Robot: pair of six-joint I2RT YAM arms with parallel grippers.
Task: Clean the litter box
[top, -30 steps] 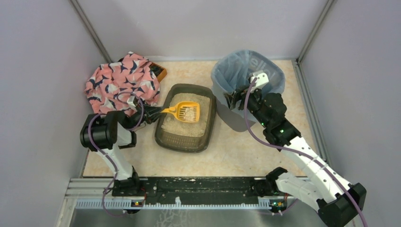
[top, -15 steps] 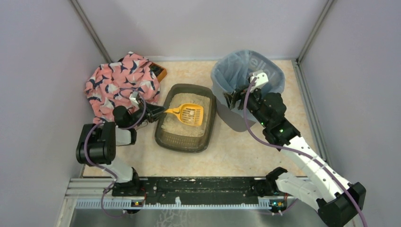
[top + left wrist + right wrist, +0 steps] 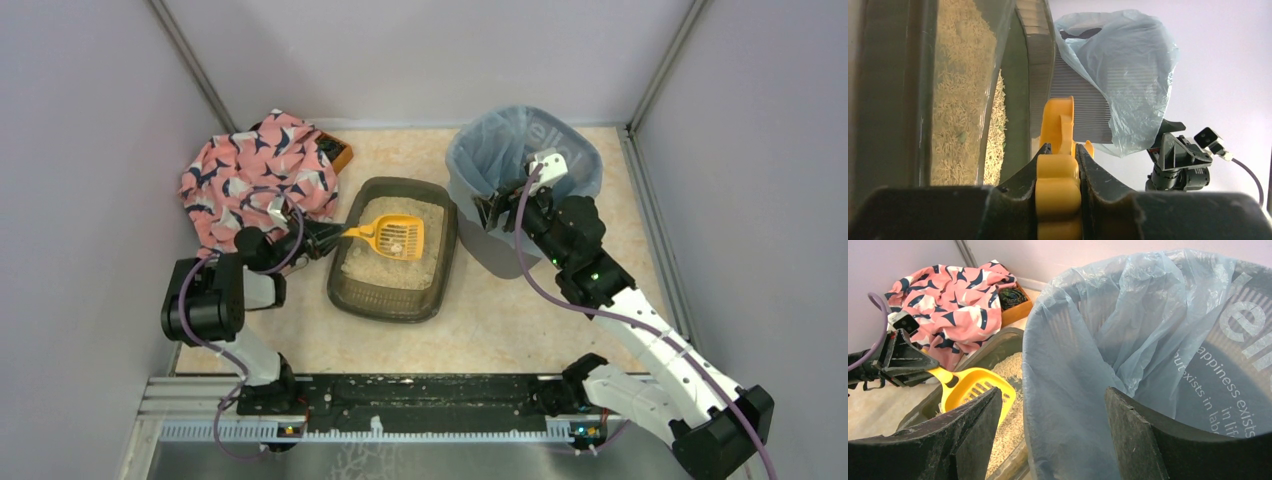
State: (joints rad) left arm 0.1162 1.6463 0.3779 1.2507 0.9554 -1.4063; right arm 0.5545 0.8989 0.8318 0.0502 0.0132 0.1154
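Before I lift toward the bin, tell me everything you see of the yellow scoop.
The scoop is yellow-orange plastic, with a slotted head and a short handle. The left gripper has its jaws shut on the handle end. The head sits over the litter box, carrying pale litter; whether it touches the litter bed is unclear.

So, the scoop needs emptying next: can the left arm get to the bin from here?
Probably: the bin is open on top and the litter box between is low, but the right gripper straddles the rim on that side.
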